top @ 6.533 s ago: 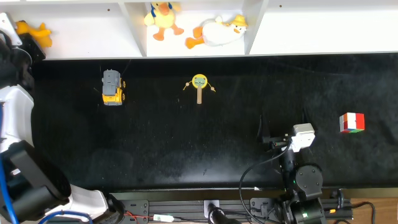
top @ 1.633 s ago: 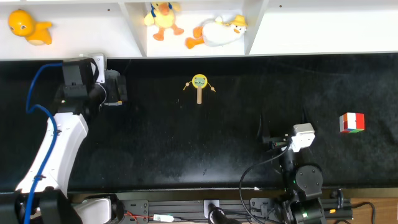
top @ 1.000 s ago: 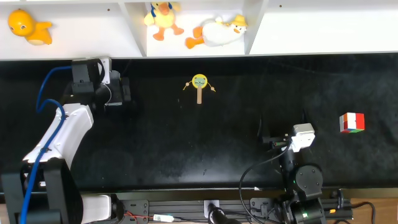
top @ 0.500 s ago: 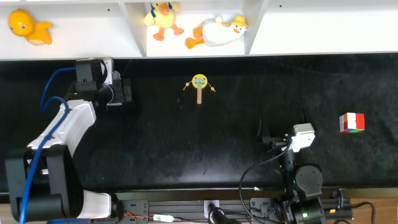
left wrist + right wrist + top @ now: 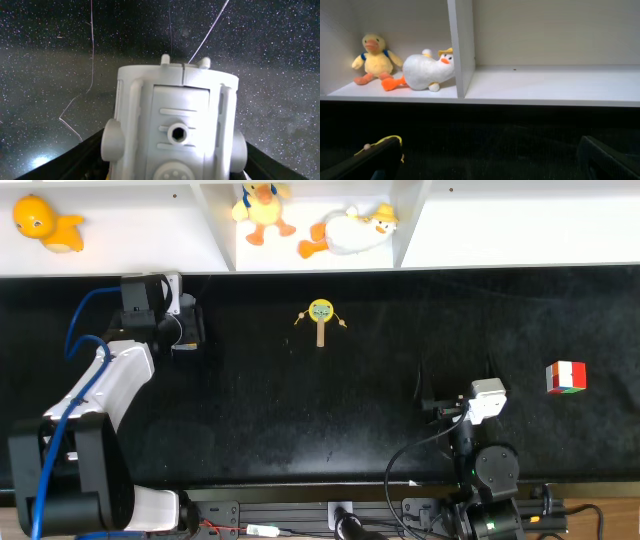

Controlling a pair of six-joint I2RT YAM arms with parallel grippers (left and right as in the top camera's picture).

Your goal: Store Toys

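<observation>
Black tabletop (image 5: 350,410) fronts white shelves (image 5: 500,240) — left hand (image 5: 188,328) closes around the truck (image 5: 172,115), right hand (image 5: 490,157) gapes empty.

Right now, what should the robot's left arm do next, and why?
Probably lift the toy truck a little, once the hold is firm: it sits within the left gripper on the black table, and toys belong on the white shelf.

A black, faintly speckled cloth (image 5: 330,410) covers the table from its near edge to its far edge, a few pale loose threads (image 5: 91,60) lie across it, and a dark rail (image 5: 290,510) runs below the near edge.
</observation>
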